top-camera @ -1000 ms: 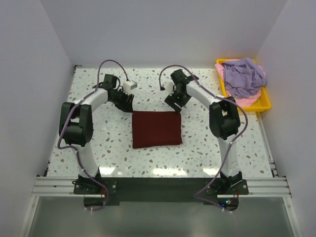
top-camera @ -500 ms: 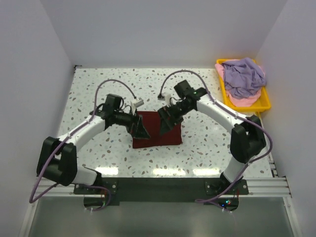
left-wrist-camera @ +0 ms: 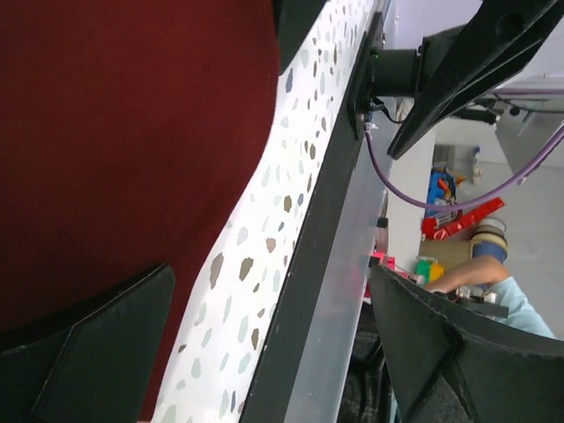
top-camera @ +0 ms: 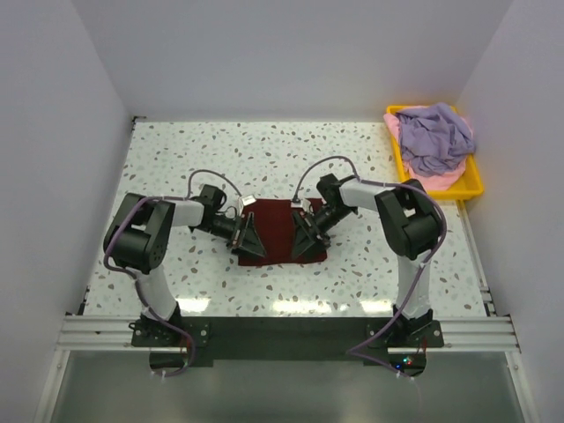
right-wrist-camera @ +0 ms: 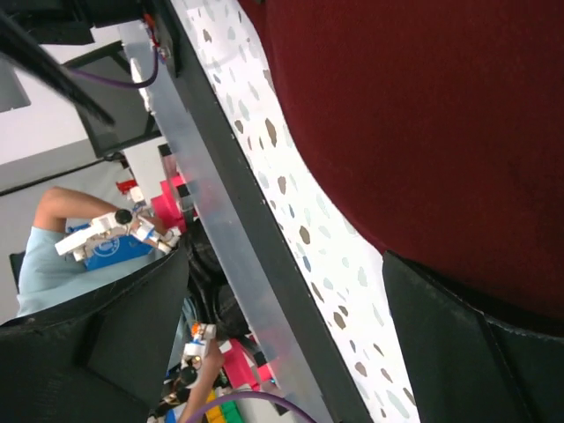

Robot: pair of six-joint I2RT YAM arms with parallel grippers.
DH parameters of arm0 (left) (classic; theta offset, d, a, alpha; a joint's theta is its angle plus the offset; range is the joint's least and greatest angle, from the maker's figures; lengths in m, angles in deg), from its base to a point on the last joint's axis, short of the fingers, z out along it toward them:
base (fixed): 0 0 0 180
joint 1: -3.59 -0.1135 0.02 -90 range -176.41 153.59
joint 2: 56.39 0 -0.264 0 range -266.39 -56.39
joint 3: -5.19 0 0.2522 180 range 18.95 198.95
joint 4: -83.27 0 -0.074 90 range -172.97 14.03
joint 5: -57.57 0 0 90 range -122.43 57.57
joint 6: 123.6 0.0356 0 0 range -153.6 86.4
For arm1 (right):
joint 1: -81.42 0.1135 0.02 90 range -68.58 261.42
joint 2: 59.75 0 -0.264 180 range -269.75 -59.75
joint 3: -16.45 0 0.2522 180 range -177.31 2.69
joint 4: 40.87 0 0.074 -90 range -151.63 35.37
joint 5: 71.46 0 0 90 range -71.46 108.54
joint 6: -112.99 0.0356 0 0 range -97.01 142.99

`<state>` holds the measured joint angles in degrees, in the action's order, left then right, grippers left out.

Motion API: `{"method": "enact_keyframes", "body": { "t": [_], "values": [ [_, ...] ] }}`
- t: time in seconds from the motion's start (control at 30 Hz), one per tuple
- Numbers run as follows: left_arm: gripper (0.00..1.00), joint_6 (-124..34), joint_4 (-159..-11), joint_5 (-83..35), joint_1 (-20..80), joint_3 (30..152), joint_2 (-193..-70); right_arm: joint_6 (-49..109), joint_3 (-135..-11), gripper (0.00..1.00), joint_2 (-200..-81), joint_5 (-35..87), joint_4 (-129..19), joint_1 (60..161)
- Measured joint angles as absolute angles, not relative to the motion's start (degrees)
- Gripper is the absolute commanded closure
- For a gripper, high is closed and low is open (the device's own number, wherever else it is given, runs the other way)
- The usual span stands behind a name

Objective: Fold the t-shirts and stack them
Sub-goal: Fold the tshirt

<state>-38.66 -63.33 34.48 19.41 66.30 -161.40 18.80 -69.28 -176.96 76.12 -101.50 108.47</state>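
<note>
Where both grippers (top-camera: 249, 236) (top-camera: 306, 240) gape, maroon t-shirt (top-camera: 278, 227) edges lie.

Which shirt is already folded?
The dark maroon t-shirt: a flat rectangle on the table. The lavender t-shirt and pink t-shirt lie crumpled in the yellow tray.

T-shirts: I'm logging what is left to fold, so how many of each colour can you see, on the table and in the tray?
Maroon t-shirt: 1, folded flat on the table
Lavender t-shirt: 1, crumpled in the yellow tray
Pink t-shirt: 1, under the lavender one in the same tray
Total: 3
</note>
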Motion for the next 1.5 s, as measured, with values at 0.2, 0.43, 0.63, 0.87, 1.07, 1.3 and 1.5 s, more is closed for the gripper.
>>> {"method": "enact_keyframes", "body": {
  "t": [0.2, 0.43, 0.63, 0.87, 1.07, 1.3, 1.5],
  "values": [
    [0.00, -29.5, -53.4, 35.2, 13.4, 69.3, -161.6, 13.7, -69.3, 0.04, -175.1, 76.0, -106.6, 107.2],
    [0.00, -21.1, -46.3, 34.8, 12.6, 75.6, -154.8, 12.6, -80.3, 0.02, -168.3, 73.5, -110.9, 104.1],
    [0.00, -31.8, -59.5, 32.8, 13.8, 81.2, -154.8, 16.6, -88.4, 0.04, -172.0, 73.6, -105.2, 101.9],
    [0.00, -43.3, -72.4, 30.0, 13.0, 85.1, -171.6, 19.2, -94.1, 0.06, -188.0, 73.3, -99.6, 100.3],
    [0.00, -45.0, -72.8, 32.2, 9.9, 88.2, -174.5, 18.5, -100.8, 0.08, -194.2, 76.1, -103.2, 97.0],
    [0.00, -41.2, -69.1, 28.9, 8.7, 87.5, -171.7, 15.4, -106.1, 0.07, -195.1, 72.1, -108.1, 95.6],
    [0.00, -37.6, -65.4, 15.3, 8.9, 83.2, -156.7, 16.1, -101.5, 0.01, -184.8, 62.6, -107.8, 96.0]
  ]
}}
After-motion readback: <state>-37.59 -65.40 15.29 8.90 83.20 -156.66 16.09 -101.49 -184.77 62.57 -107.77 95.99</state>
